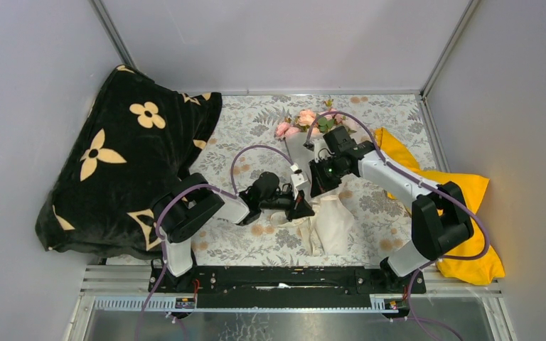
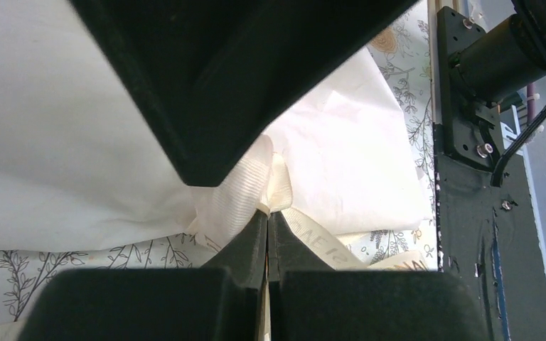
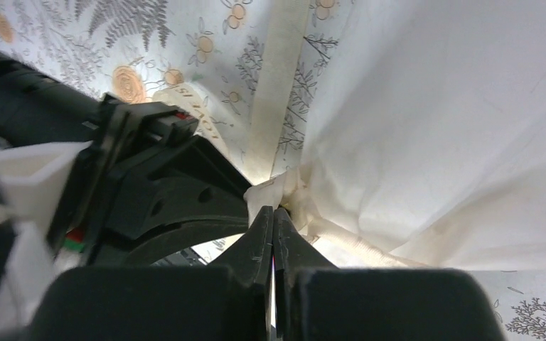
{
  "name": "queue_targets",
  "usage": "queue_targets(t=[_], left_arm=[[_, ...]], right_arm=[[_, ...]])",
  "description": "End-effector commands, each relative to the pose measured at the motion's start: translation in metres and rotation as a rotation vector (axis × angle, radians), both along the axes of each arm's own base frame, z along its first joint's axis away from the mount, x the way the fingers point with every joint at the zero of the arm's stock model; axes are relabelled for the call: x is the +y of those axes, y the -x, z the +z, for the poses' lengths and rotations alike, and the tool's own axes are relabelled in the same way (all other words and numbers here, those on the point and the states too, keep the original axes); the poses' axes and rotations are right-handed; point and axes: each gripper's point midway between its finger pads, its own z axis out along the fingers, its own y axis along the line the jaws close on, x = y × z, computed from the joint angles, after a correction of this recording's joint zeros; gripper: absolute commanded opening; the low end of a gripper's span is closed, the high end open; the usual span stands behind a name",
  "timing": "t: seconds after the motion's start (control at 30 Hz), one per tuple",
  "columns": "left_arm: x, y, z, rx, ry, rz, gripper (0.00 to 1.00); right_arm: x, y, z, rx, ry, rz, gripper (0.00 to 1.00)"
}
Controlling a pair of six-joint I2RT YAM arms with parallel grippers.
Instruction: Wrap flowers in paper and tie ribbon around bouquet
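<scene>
- The ribbon (image 2: 238,193) is gathered round the pinched waist of the paper (image 2: 64,142), at the middle of my left wrist view. One cream strand with printed letters trails off to the lower right.
- My left claw (image 2: 268,217) is fully closed just under that gather. A sliver of cream shows between the jaws, so it has the ribbon nipped.
- In my right wrist view the same knot of ribbon sits at centre. The paper fans across the whole right side of the frame, and one flat strand runs up to the top edge.
- My right claw (image 3: 274,219) is closed tight with its tips against the knot. I cannot tell whether a strand is caught between them.
- The two claws meet nose to nose at the waist.
- From above, the flowers (image 1: 302,119) lie at upper centre, and the paper flares toward lower centre.
- The bouquet lies on the tablecloth (image 1: 256,121), with the black blanket (image 1: 114,163) to the left and the yellow cloth (image 1: 462,188) to the right.
</scene>
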Motion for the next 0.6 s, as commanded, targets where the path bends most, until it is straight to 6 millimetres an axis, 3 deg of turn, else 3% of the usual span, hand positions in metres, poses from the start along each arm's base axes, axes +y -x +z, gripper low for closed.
queue_targets(t=[0.0,0.17,0.27,0.47,0.57], left_arm=[[-0.005,-0.017,0.001,-0.004,-0.018,0.061,0.00],[-0.004,-0.030,-0.003,0.039,-0.039,0.147,0.00],[-0.005,-0.032,-0.003,0.052,-0.037,0.154,0.00],[-0.003,-0.034,-0.003,0.059,-0.037,0.170,0.00],[-0.001,-0.034,-0.002,0.057,-0.036,0.178,0.00]], right_arm=[[0.010,0.002,0.038,-0.040,-0.097,0.008,0.00],[0.010,0.015,0.032,0.009,-0.112,0.015,0.00],[0.007,0.014,0.026,0.016,-0.088,0.016,0.09],[0.003,-0.024,0.043,-0.101,-0.043,0.015,0.35],[0.001,-0.046,0.049,-0.141,-0.033,0.010,0.39]])
